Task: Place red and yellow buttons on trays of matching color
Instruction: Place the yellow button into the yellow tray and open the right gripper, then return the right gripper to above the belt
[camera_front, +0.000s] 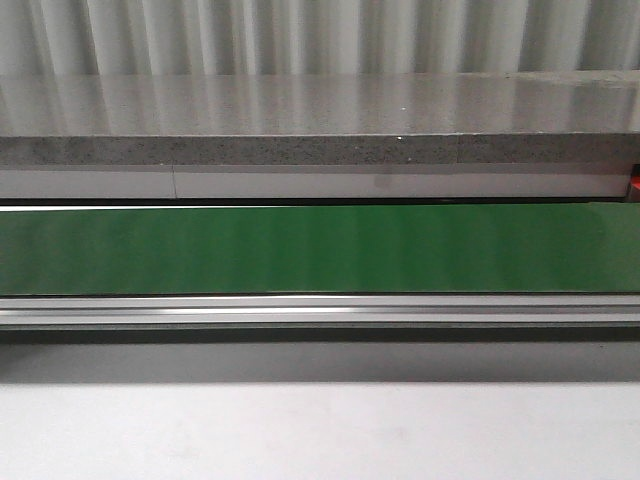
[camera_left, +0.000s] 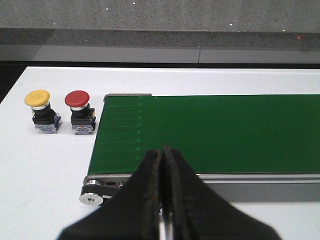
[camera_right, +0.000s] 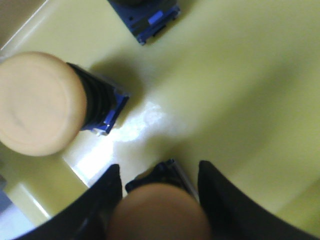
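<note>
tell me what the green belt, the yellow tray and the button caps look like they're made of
Green belt: looks like matte rubber or PVC, with faint cross ribs and no glare. Yellow tray: probably glossy plastic, given the bright highlight on its floor. Yellow button and red button caps: smooth molded plastic with a soft sheen, on black bodies with bluish bases.

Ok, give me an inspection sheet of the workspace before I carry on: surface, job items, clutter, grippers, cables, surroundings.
Surface: white table; green conveyor belt bare.
Job's things: yellow button and red button upright beside the belt's end; yellow tray holds two other buttons, one more sits between the right fingers.
Clutter: nothing seen.
Grippers: left gripper shut, empty; right gripper around that button, contact unclear.
Cables: nothing seen.
Surroundings: grey stone ledge, corrugated wall behind.
</note>
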